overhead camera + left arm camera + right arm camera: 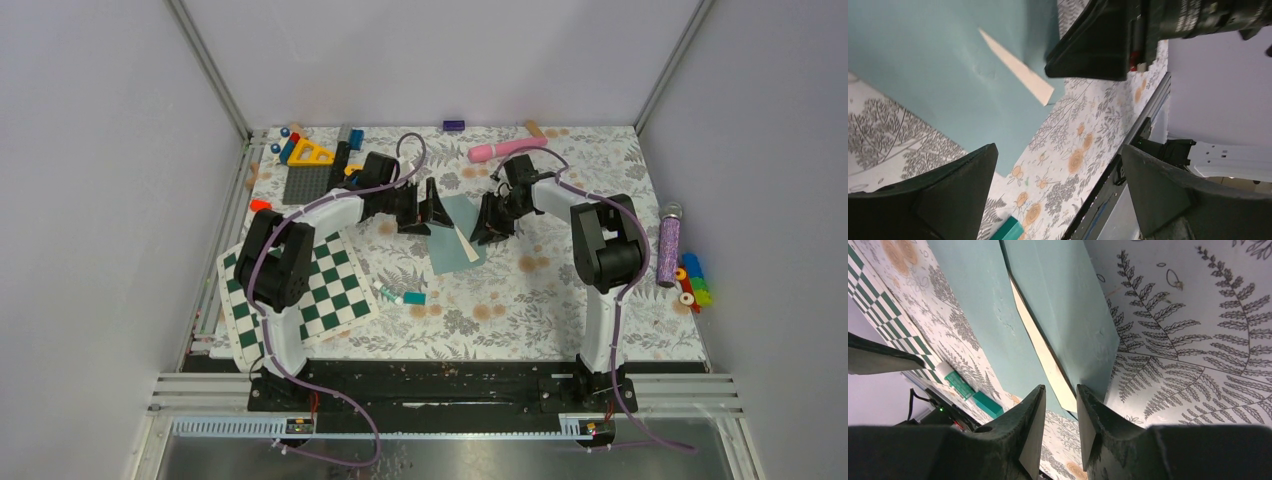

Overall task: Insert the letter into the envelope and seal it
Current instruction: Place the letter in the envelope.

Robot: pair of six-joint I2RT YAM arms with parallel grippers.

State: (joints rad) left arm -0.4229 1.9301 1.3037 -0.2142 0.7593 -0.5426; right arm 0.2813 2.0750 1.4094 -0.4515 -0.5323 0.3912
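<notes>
The teal envelope (452,235) lies flat mid-table between my two grippers. Only a narrow cream strip of the letter (465,243) shows, running diagonally between the envelope's body and its folded flap. In the right wrist view the flap (1063,300) lies over the letter strip (1043,355) beside the body (978,300). My left gripper (432,212) is wide open and empty at the envelope's left edge; its fingers (975,170) frame the envelope (938,75) and letter (1018,70). My right gripper (490,225) hovers at the right edge, jaws narrowly apart (1060,410), holding nothing.
A green-white checkerboard (300,290) lies at the left. A small teal block (414,298) and a green-white tube (388,293) lie just in front of the envelope. A pink object (505,149), toys (312,153) and a glitter tube (668,245) sit around the edges.
</notes>
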